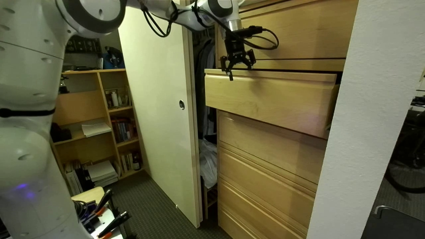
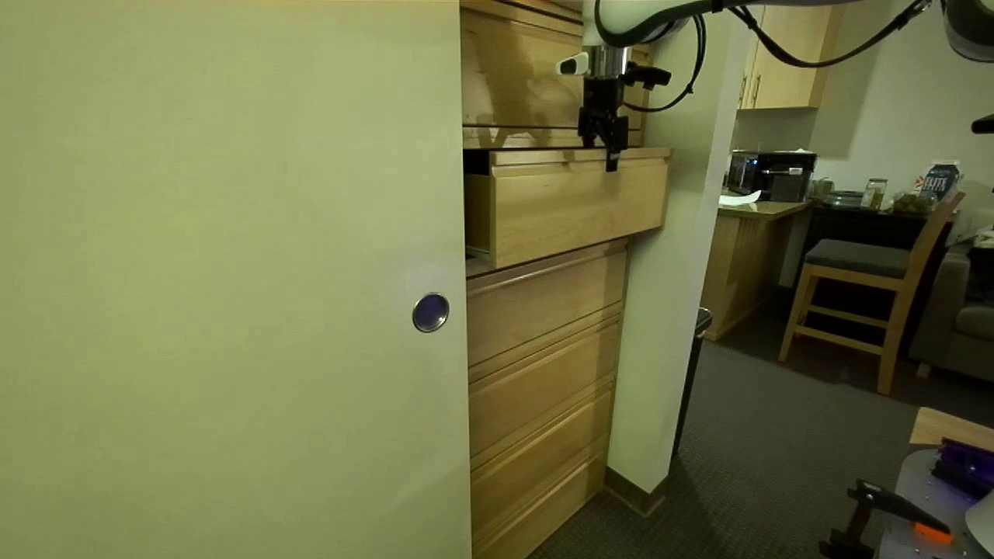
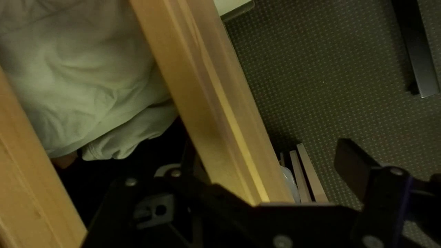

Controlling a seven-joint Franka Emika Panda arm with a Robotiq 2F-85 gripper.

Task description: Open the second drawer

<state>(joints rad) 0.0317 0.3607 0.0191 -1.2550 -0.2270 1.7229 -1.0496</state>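
2nd drawer (image 1: 269, 103), boxy blond wood

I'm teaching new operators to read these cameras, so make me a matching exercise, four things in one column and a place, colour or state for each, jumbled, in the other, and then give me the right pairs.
Column one
1. second drawer
2. gripper
3. pale cloth
4. door panel

Column two
A. open, at the top edge of a drawer front
B. cream-coloured, with a round pull
C. blond wood, pulled out
D. lying inside the drawer

Right pairs: 1-C, 2-A, 3-D, 4-B.
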